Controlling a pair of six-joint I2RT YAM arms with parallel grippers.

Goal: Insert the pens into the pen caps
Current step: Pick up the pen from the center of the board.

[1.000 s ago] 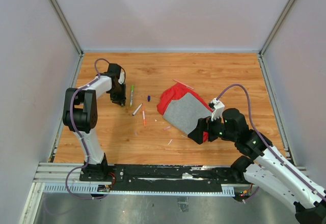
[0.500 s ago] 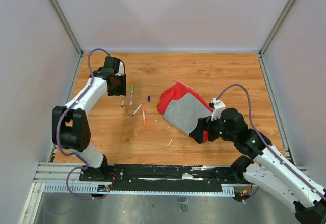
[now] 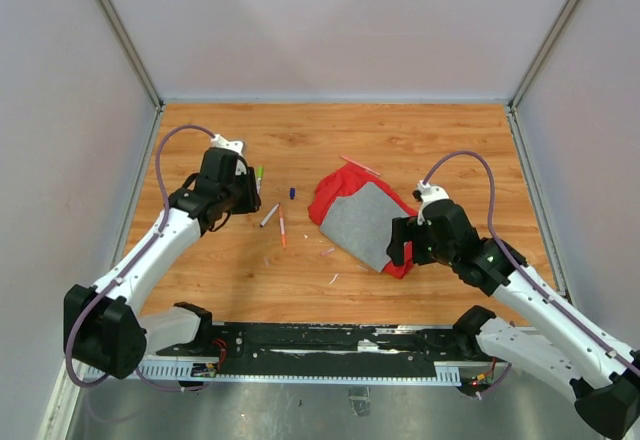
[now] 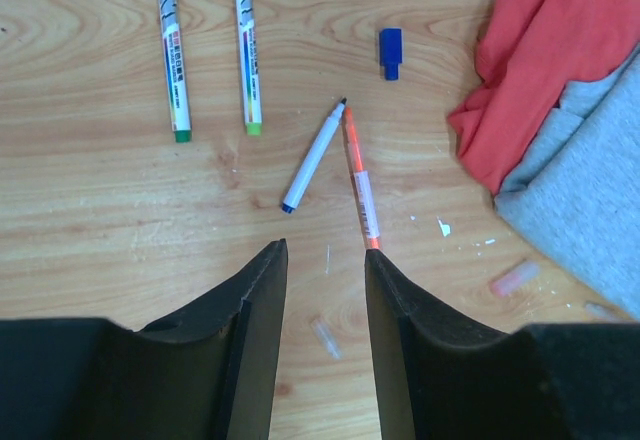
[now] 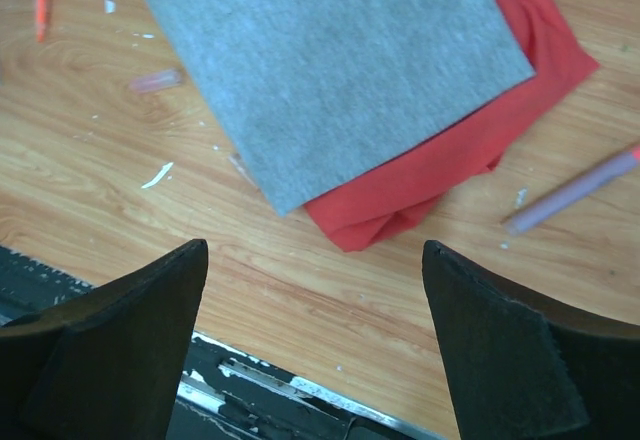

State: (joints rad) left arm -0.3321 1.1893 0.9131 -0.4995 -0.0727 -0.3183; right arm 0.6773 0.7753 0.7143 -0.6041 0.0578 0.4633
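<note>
Pens: all lie flat on the wooden table (image 3: 440,140), none in either gripper; most lie left of the cloth, ahead of the left arm.
Right gripper (image 5: 315,260): nearest the base rail; jaws spread wide with nothing between them, over bare wood at the cloth's near corner.
Cloth (image 5: 340,60): grey panel folded over red, flat on the table, straight ahead of the right fingers.
Purple pen (image 5: 580,192): on the wood near the cloth's red edge, not touching it, towards the right edge of the right wrist view.
Pale bit (image 4: 325,335): small, on the wood, seen between the left fingers; cannot tell whether it is a cap.
Left gripper (image 4: 322,260): jaws partly apart, holding nothing, above the table.
Pink cap (image 4: 513,278): loose, translucent, just beside the cloth's grey edge.
Orange pen (image 4: 359,178): just beyond the left fingertips.
White pen (image 4: 313,158): blue-ended, beside the orange pen; their far tips nearly meet in a narrow V.
Blue cap (image 4: 390,53): alone, between the pens and the cloth.
Dark green pen (image 4: 172,55): farthest to the left.
Light green pen (image 4: 247,50): parallel beside the dark green one, apart.
Pink pen (image 3: 360,165): at the cloth's far edge.
</note>
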